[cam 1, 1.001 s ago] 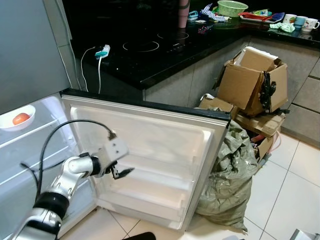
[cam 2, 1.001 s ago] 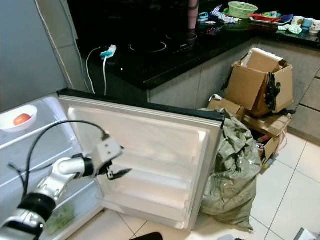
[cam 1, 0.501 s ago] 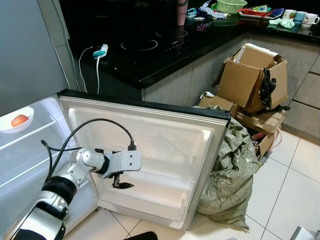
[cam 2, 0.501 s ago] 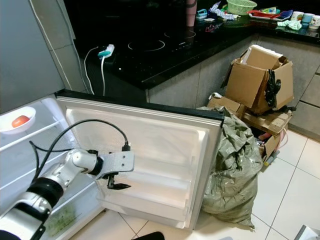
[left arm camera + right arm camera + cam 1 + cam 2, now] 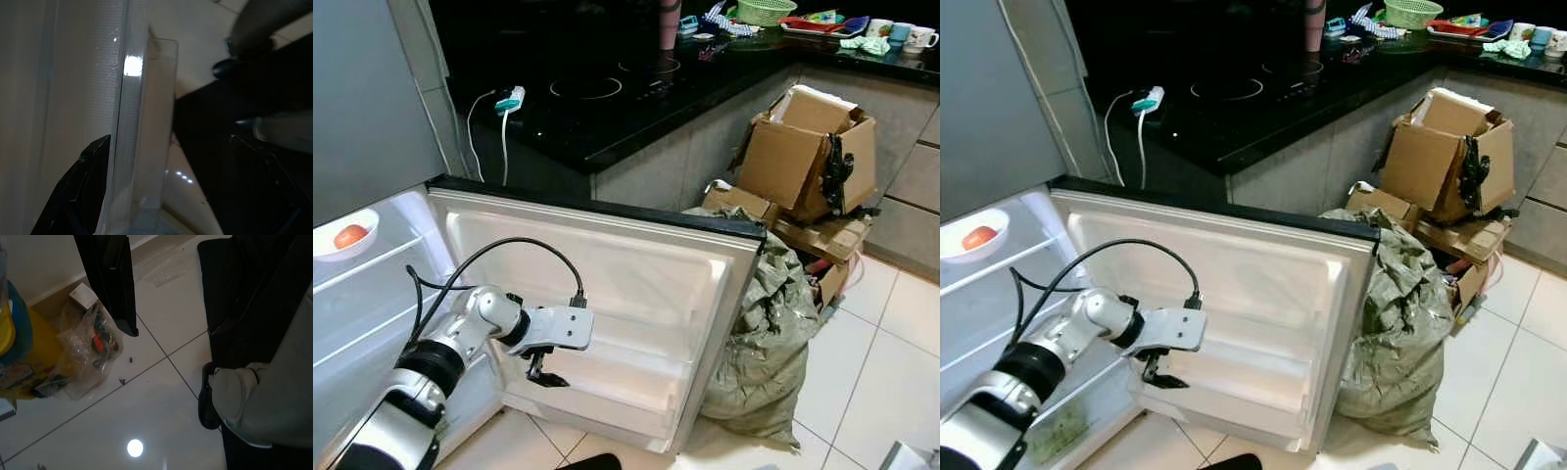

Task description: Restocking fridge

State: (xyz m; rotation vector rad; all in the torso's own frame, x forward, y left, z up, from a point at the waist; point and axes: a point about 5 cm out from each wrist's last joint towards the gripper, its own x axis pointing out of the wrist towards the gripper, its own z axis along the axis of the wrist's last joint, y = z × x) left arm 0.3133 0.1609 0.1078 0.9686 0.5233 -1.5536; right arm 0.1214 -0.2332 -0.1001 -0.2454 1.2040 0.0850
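Left gripper (image 5: 543,376): mine, reaching across the inside of the open fridge door (image 5: 636,284), low down, just above the door's bottom shelf (image 5: 607,392). Its black fingers point down at that shelf. I cannot tell whether they are spread or pressed together.
Left arm (image 5: 460,338): silver, stretched from the fridge body toward the door, a black cable (image 5: 519,250) looping over it.
Left wrist view: a clear plastic shelf rail (image 5: 134,137) runs right past one black finger (image 5: 73,196); white door lining lies behind it.
Right gripper (image 5: 110,279): mine, hanging over the floor away from the door. One black finger shows against pale tiles (image 5: 146,421); I cannot tell its state.
Bowl (image 5: 342,235): white, on a fridge shelf to the left of the door, with a red-orange fruit (image 5: 350,235) in it.
Door: white inside, swung wide, its shelves bare.
Sack (image 5: 769,343): grey-green, crumpled, just beside the door's far edge.
Boxes (image 5: 808,157): cardboard, stacked behind the sack, beyond the door.
Counter (image 5: 607,98): black, behind the door, with a hob and a white charger cable (image 5: 507,117) on it.
Plastic bag (image 5: 88,352): clear, crumpled, on the floor under my right gripper.
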